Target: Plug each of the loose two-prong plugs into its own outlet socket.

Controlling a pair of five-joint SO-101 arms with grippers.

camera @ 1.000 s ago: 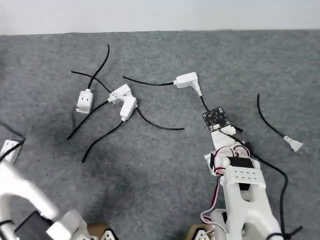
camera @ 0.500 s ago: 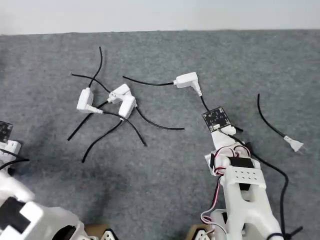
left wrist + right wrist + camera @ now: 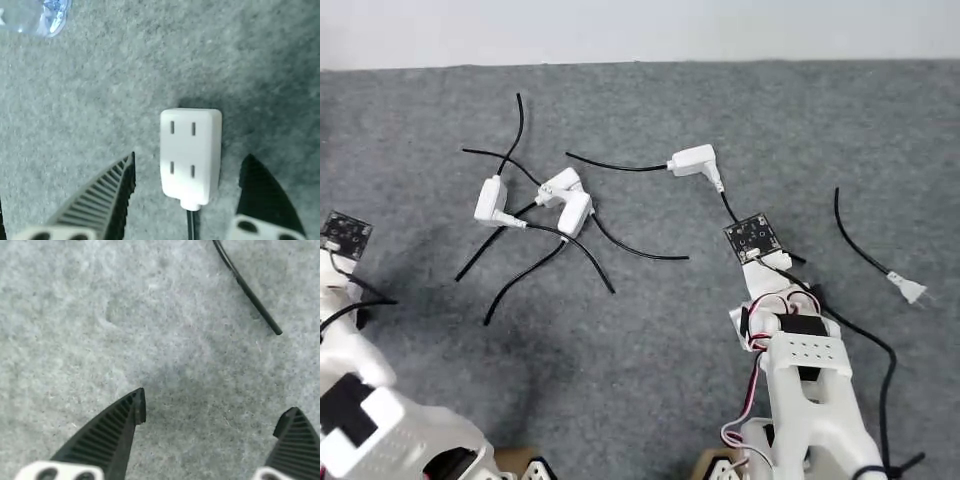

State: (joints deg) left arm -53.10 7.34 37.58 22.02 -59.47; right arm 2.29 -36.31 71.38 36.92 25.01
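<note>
A white outlet socket [image 3: 191, 152] with two pairs of slots lies face up on the grey carpet, its black cord leading off one end. My left gripper [image 3: 190, 161] hangs open over it, one finger on each side, not touching. In the high view my left arm [image 3: 342, 233] is at the left edge and covers that socket. My right gripper [image 3: 217, 402] is open over bare carpet, near a loose black cord end [image 3: 247, 290]. A small two-prong plug [image 3: 910, 290] lies to the right of my right arm [image 3: 800, 350]. Another white plug [image 3: 692, 160] lies beyond it.
A white socket [image 3: 490, 200] lies on its side at the far left, next to two white connector pieces [image 3: 568, 198], among several crossing black cords. A clear plastic object [image 3: 37, 15] lies near the left socket. A pale wall borders the carpet's far edge.
My left wrist has come down over the socket at the left edge. The far-left socket tipped onto its side, and a cord now trails from it. The right arm stayed still.
</note>
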